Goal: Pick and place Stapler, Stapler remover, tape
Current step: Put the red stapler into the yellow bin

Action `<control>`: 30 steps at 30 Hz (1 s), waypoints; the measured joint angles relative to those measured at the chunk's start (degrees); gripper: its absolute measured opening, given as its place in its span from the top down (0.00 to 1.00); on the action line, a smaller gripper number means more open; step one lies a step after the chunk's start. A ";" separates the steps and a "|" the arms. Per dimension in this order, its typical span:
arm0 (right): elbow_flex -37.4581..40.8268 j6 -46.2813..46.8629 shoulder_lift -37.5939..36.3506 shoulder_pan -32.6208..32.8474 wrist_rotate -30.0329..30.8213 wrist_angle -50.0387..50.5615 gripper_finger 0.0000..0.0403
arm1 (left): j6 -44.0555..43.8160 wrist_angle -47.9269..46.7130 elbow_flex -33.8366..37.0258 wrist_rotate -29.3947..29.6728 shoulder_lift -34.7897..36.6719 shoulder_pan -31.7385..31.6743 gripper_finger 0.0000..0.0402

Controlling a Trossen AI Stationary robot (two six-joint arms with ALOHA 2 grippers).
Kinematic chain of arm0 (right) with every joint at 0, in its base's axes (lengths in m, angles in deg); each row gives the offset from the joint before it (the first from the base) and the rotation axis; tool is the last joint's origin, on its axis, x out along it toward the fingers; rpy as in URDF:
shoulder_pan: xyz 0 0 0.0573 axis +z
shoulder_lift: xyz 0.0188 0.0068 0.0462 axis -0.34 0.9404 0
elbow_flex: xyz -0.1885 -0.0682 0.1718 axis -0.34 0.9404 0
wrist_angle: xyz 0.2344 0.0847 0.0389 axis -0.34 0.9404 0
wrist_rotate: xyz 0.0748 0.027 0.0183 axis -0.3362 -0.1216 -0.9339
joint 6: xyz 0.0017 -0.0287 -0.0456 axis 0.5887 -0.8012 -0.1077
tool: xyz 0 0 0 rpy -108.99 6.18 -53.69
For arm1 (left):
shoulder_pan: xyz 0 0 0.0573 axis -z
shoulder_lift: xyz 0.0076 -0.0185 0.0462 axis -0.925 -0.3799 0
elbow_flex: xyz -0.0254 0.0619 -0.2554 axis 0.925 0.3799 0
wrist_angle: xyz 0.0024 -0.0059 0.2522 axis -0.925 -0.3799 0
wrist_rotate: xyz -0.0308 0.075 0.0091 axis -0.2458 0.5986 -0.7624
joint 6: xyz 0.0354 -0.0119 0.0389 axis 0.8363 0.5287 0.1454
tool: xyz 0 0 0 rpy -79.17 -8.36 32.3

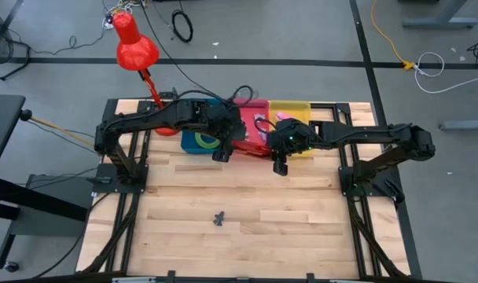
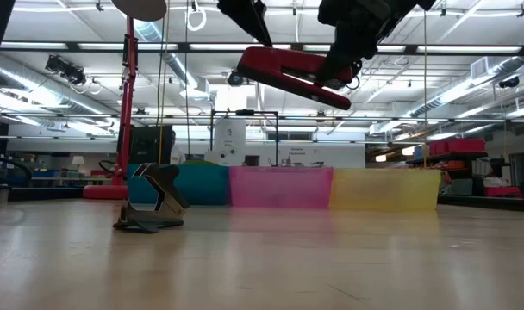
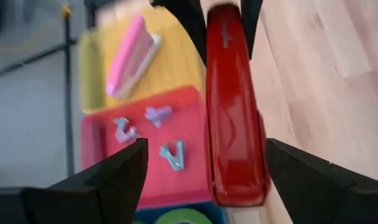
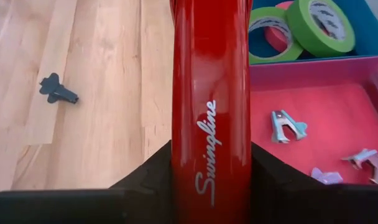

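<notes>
Above wood: glossy red stapler (image 4: 209, 112).

Overhead camera straight down on tabletop (image 1: 239, 236), low one level across it, wrist cameras close, both sharing red stapler (image 4: 211, 93)

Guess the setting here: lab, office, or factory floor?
Most likely a robotics lab in a big industrial hall. The low view shows a high ceiling with strip lights and exposed ducts; from above, cables trail over a bare grey floor around the framed wooden table.
</notes>
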 joint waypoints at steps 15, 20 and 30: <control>0.00 -1.12 -5.96 -4.38 3.86 9.08 0.67 | -4.47 0.08 -0.05 -0.90 10.92 1.15 0.19; -0.02 -0.89 -6.34 -7.36 4.42 13.24 0.67 | -5.29 0.30 -0.04 -0.94 12.40 1.17 0.19; -0.04 6.30 -6.34 -13.67 9.34 18.68 0.67 | -6.33 0.28 -0.04 -0.93 12.03 1.15 0.19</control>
